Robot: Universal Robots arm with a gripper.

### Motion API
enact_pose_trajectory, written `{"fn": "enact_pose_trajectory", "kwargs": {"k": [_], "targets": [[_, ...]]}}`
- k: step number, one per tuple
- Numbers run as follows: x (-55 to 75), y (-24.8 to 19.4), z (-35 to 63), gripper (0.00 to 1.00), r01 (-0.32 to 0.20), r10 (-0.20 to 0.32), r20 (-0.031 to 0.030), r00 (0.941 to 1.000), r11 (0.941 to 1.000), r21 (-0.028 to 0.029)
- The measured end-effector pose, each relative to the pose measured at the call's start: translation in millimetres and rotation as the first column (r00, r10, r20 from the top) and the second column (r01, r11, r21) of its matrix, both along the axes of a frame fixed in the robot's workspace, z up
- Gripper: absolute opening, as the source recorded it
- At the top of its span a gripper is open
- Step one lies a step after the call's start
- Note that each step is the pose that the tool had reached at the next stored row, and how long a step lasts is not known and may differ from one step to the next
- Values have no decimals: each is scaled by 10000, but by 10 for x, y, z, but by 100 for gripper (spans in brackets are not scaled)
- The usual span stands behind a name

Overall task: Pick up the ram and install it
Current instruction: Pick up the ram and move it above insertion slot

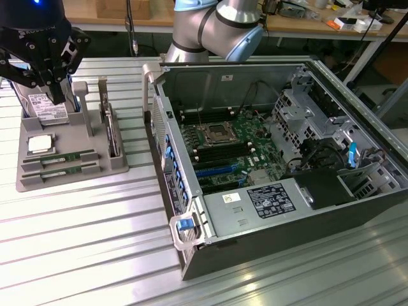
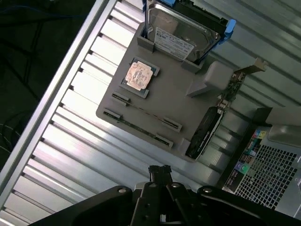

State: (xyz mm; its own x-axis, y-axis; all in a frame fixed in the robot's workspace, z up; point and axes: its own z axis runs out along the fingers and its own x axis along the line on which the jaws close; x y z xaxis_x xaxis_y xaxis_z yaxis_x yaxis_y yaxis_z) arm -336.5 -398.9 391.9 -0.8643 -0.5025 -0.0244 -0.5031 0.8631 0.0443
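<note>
**End effector** (image 1: 54, 92): black, fingers closed together, gripping nothing. It is hanging over the far end of the grey fixture (image 1: 108, 167), above the hard drive (image 1: 41, 105), at the exterior view's left.

**Ram** (image 1: 62, 157): green stick, sitting on edge in a slot at the fixture's near end, just nearer than the CPU (image 1: 39, 143). It is lying apart from the end effector, untouched.

**Computer case** (image 1: 287, 248): open, resting on the slatted desk (image 1: 95, 223) at the exterior view's right and exposing the motherboard (image 1: 223, 143).

**Progress**: the task is looking barely begun. The ram is not yet lifted and both the pick-up and the seating in the motherboard are remaining.
</note>
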Motion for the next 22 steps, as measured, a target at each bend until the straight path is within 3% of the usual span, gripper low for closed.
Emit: {"fn": "enact_pose_trajectory", "kwargs": {"k": [6,11,15,17,19,22], "targets": [[0,0,0,11,-889,889,0,9960,9960,0],[0,0,0,11,-1531,1531,1,9882,9882,0],[0,0,0,11,-2041,2041,0,9790,9790,0],[0,0,0,11,-2395,2395,1,9709,9709,0],[0,0,0,11,-2515,2515,0,9679,9679,0],[0,0,0,11,-2929,2929,0,9561,9561,0]]}}
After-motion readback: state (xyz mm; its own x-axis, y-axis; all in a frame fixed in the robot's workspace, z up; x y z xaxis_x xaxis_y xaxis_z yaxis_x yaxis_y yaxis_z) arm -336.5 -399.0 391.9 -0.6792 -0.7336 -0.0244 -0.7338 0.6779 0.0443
